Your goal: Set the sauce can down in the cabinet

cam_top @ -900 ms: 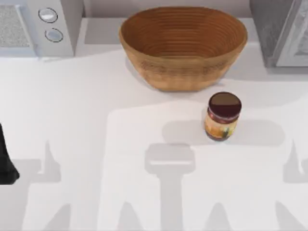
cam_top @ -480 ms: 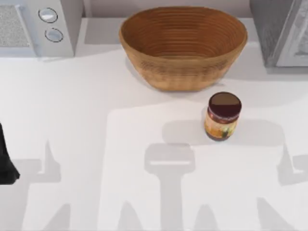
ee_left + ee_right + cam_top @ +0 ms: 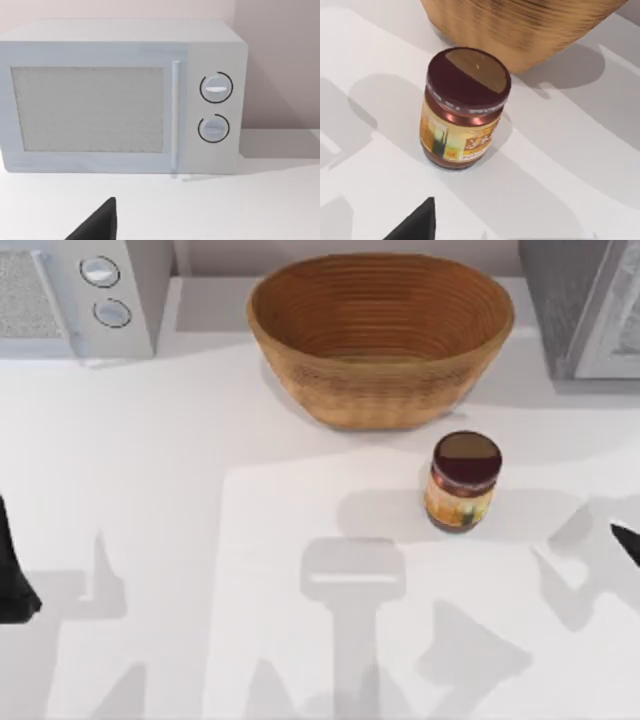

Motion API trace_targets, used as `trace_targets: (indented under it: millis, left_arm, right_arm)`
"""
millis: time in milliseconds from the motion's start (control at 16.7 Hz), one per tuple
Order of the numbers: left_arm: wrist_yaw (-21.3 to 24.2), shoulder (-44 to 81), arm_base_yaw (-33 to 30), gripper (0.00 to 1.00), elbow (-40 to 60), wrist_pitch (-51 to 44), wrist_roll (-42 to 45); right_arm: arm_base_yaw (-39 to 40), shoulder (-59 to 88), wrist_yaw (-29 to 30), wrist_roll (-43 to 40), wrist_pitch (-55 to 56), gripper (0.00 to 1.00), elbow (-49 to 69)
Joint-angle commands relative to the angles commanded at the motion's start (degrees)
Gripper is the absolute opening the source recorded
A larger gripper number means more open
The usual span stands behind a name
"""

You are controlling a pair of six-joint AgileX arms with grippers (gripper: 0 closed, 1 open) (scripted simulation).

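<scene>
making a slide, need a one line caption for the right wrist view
Sauce can standing upright on the white table just in front of the woven basket, seen from the right arm's wrist.

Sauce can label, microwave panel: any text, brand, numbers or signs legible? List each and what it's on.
Nothing reads.
sauce can: the yellow-orange label carries script-like marks, too blurred to read.
microwave: two round knobs, no words or numbers on them.
basket, cabinet: no text.
</scene>
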Motion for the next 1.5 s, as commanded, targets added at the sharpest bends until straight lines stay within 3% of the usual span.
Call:
trace_targets:
  millis: [540,840,1140,1500]
  left_arm:
    - [0.00,0.00,0.00,1.00,0.00,0.00,0.00]
    - [0.00,0.00,0.00,1.00,0.00,0.00,0.00]
    - [0.00,0.00,0.00,1.00,0.00,0.00,0.00]
    - [0.00,0.00,0.00,1.00,0.00,0.00,0.00]
  right_arm:
    - [-1.39,52.61,-31.32,-37.90,-16.27,1.00,28.34]
    - [-1.91,77.52,-45.42,-57.53,-23.72,1.00,42.67]
    - [-2.26,93.11,-53.83,-70.39,-28.18,1.00,52.06]
    - [-2.34,95.95,-55.30,-72.79,-28.95,1.00,53.81]
